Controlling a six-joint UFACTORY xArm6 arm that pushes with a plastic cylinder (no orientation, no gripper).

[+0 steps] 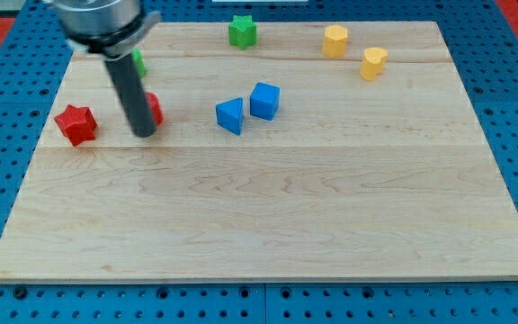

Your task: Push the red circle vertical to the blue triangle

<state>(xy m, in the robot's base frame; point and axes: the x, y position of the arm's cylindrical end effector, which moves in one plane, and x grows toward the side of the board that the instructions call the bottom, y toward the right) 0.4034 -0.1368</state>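
The red circle (153, 108) sits at the board's upper left, mostly hidden behind my rod. My tip (144, 133) rests on the board just in front of it, at its lower left side, touching or nearly so. The blue triangle (230, 115) lies to the circle's right near the board's middle top, with a blue cube (264, 100) right beside it on its upper right.
A red star (76, 123) lies to the left of my tip. A green block (138, 63) is partly hidden behind the rod. A green star (242, 31) sits at the top edge. Two yellow blocks (334, 40) (374, 62) lie at the upper right.
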